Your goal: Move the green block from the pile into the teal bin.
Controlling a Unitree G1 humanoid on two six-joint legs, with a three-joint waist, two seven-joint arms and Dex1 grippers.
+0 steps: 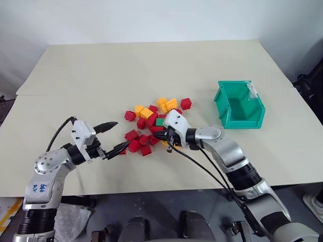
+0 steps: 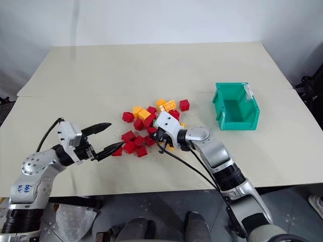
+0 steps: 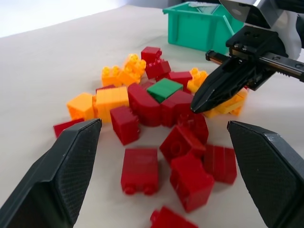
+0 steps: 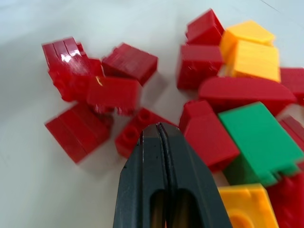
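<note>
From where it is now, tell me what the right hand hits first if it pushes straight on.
Most likely a red brick at the near edge of the pile, just ahead of the shut right hand. The green block lies off to one side of that line. Depth is uncertain.

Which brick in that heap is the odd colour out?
The green block, the single green one in the pile; every other brick is red or yellow-orange. It sits mid-heap among red bricks, right beside the shut right gripper.
</note>
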